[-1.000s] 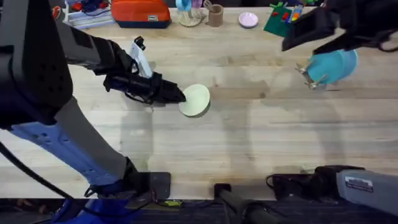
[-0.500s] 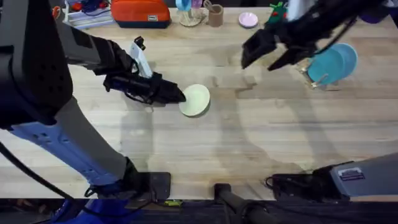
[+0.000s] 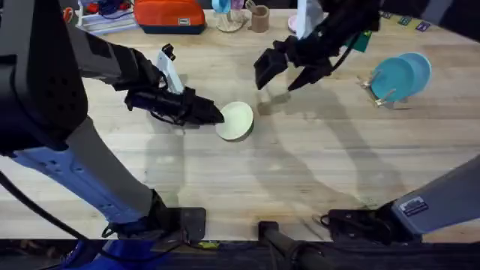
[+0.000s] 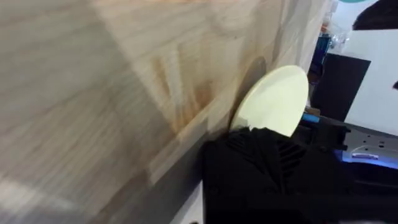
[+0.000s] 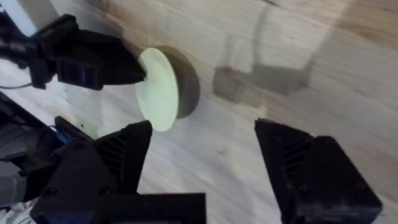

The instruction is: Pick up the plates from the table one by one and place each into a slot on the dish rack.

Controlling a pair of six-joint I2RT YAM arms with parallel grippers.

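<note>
Overhead view: lying across the light-wood table (image 3: pixel 315 165), the left arm, reaching in from the lower left. Gripping the near-left edge of the cream-yellow plate (image 3: pixel 236 121), the left pincer (image 3: pixel 214 115), fingers clenched on the rim. Sitting left of the table's centre, that plate, tilted up on edge and casting a shadow behind. Hovering above the table just beyond and to the right of the plate, the right pincer (image 3: pixel 279 71), black fingers spread apart and holding nothing. Standing at the far right of the table, the dish rack (image 3: pixel 381 96), already carrying a teal plate (image 3: pixel 393 78) and a light blue plate (image 3: pixel 417 69) upright in adjacent slots. Resting along the far edge: an orange case (image 3: pixel 169 16), a brown cup (image 3: pixel 260 19) and a small pinkish-white dish (image 3: pixel 297 25), partly hidden behind the right arm.

Left wrist view: showing the cream-yellow plate (image 4: pixel 273 101) raised at a steep angle off the wood planks, its lower rim disappearing into the black body of the left pincer (image 4: pixel 264 146); fingertips themselves not distinguishable here.

Right wrist view: framing the scene, the two black fingers (image 5: pixel 106 165) of the right pincer (image 5: pixel 205 171), released and well separated. Lying beyond them, the cream-yellow plate (image 5: pixel 158 87), tipped up with its face toward the camera, a dark shadow behind. Pinching the plate's rim from the side, the left pincer (image 5: pixel 140 73).
</note>
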